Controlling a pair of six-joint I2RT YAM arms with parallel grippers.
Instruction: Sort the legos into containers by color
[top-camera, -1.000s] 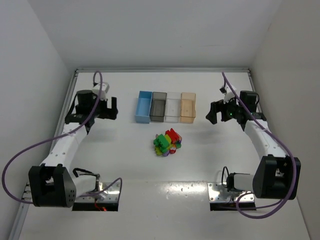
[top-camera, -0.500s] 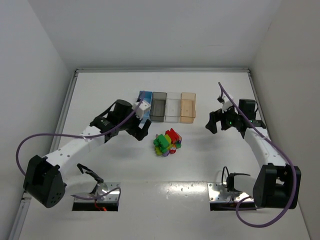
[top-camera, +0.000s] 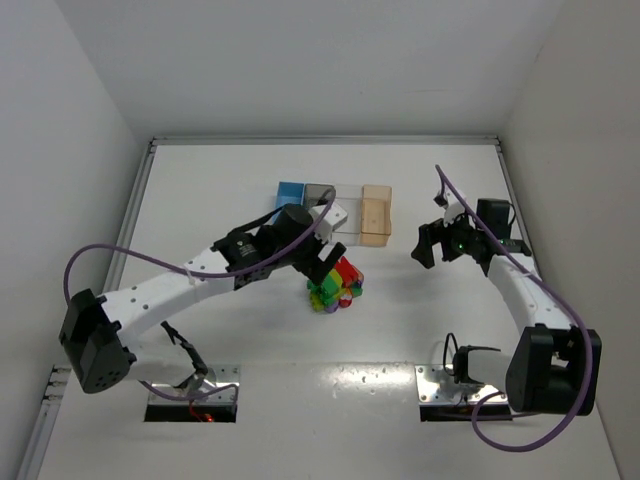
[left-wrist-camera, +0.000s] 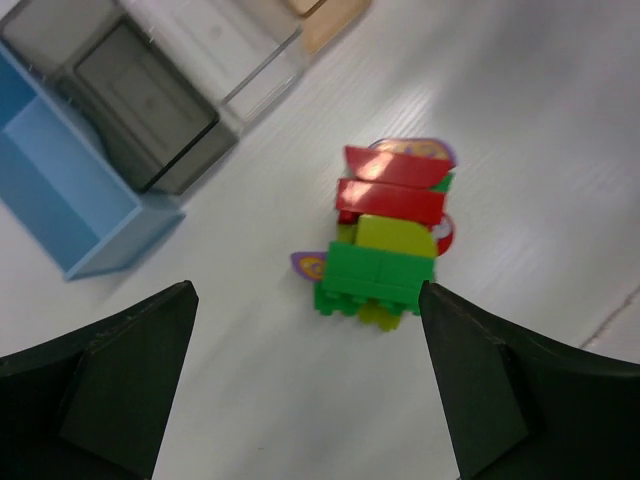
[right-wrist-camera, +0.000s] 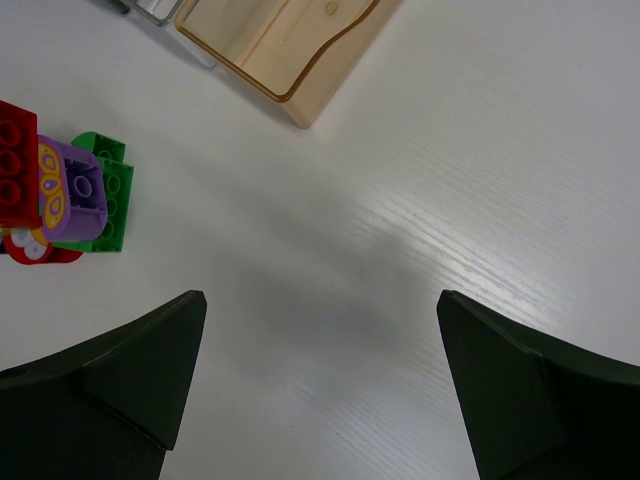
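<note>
Left gripper (left-wrist-camera: 305, 292) moved from near the blue bin (left-wrist-camera: 60, 190) to over the lego pile (left-wrist-camera: 385, 225), which lies just in front of the bins (left-wrist-camera: 150, 110); jaws wide, empty. Right gripper (right-wrist-camera: 320, 300) wide, idle. Next: straddle one top red brick (left-wrist-camera: 390, 198) only, descend straight, avoid nudging neighbours.

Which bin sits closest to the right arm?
The tan bin, at the row's right end; blue bin, grey bin and clear bin lie farther left.

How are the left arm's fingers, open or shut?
Open. In the left wrist view the two fingers stand far apart, with the lego pile between them, nothing gripped.
</note>
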